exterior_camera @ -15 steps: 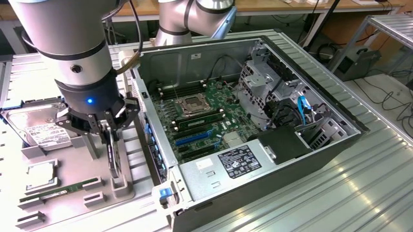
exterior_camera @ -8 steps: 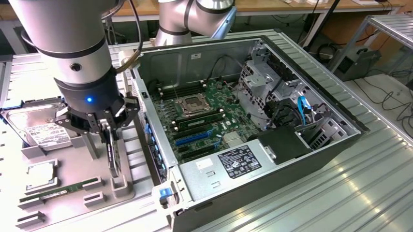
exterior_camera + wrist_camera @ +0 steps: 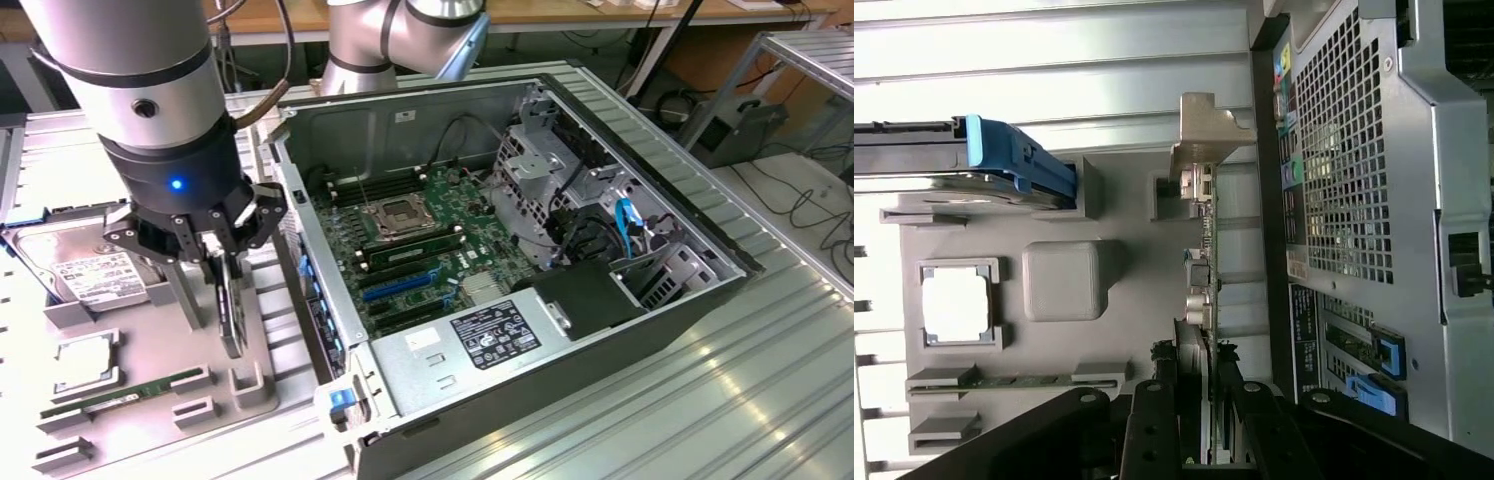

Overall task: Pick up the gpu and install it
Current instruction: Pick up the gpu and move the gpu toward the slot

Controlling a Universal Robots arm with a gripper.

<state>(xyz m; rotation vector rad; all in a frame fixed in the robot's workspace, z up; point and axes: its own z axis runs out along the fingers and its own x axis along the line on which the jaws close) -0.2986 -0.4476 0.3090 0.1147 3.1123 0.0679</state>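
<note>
The gpu (image 3: 235, 312) is a thin dark card standing on edge above the grey parts tray (image 3: 147, 420), just off the open computer case's (image 3: 694, 300) outer wall. My gripper (image 3: 224, 275) reaches down from above, its fingers pressed to both faces of the card's upper edge. In the wrist view the gpu (image 3: 1199, 290) runs edge-on away from my gripper (image 3: 1197, 368), ending in its silvery-beige bracket (image 3: 1206, 130). The black fingers (image 3: 1159, 400) flank the card closely. Whether the card's lower edge still rests in the tray's holder I cannot tell.
On the tray lie a hard drive (image 3: 94, 272) in a blue-tabbed caddy, a CPU (image 3: 84, 362) and a green RAM stick (image 3: 127, 392). The case lies on its side, motherboard (image 3: 414, 245) facing up, blue slots (image 3: 400, 287) near its rear. The case's rear panel (image 3: 1354, 200) is close beside the card.
</note>
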